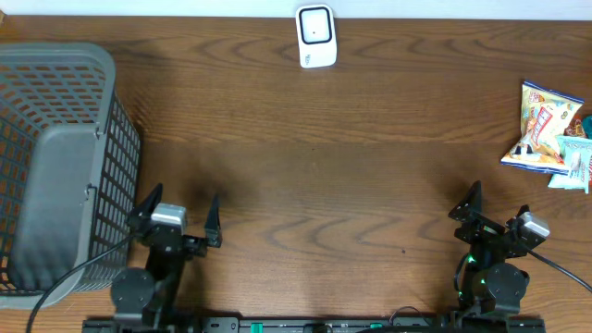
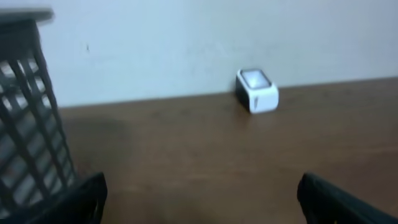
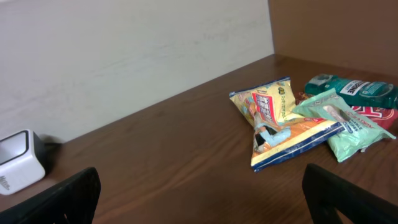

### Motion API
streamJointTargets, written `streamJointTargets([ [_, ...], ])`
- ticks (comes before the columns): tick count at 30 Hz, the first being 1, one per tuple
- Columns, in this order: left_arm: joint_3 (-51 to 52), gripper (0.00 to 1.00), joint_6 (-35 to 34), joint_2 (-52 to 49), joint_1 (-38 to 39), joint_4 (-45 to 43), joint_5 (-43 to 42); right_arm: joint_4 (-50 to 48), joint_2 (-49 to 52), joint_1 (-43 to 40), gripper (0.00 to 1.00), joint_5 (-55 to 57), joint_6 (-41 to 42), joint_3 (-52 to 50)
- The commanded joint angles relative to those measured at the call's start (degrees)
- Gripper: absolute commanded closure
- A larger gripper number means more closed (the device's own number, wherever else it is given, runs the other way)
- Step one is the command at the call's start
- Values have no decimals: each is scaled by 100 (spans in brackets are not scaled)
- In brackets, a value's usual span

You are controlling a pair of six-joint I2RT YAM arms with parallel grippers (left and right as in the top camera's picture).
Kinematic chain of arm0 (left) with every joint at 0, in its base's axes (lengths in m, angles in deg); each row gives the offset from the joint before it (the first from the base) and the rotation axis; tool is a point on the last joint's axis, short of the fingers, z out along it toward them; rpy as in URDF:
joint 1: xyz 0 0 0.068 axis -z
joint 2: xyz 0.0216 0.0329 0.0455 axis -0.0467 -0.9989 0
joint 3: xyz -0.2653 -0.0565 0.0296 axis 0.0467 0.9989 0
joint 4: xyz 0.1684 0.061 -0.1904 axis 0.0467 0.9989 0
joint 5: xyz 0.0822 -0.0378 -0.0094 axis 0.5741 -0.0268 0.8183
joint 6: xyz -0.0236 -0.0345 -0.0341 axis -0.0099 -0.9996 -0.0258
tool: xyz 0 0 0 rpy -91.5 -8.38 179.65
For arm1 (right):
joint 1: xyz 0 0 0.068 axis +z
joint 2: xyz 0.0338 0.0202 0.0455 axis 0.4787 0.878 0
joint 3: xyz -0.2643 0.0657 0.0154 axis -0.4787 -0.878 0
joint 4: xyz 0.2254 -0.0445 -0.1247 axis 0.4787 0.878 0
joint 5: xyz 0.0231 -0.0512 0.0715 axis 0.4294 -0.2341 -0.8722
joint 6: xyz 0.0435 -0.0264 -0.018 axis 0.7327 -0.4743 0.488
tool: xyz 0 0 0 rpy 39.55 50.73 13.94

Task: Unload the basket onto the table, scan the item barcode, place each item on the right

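Wood-grain brown table (image 1: 370, 166), both arms at its near edge, nothing held.
Overhead, you see the left gripper (image 1: 178, 217) beside the grey plastic mesh basket (image 1: 55, 166) and the right gripper (image 1: 498, 208), both spread wide and empty. The small white box-shaped scanner (image 1: 315, 37) sits at the far edge, the yellow crinkled snack bag (image 1: 541, 129) at the right edge. Your left wrist faces the scanner; your right wrist shows the bag touching a mint-green packet (image 3: 348, 127), a teal bottle (image 3: 354, 90) behind.
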Motion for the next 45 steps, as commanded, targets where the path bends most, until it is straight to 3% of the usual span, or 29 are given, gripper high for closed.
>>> streamJointTargets([
  [1, 326, 2, 39, 50, -24, -157, 103, 33, -31, 22, 1, 70, -70, -4],
  [12, 772, 2, 35, 50, -39, -289, 833, 35, -31, 22, 1, 72, -70, -4],
  [18, 1014, 2, 13, 50, -44, -782, 852, 35, -31, 22, 1, 72, -70, -4],
  [45, 1014, 2, 15, 50, -87, -562, 870, 33, -31, 22, 1, 70, -70, -4],
])
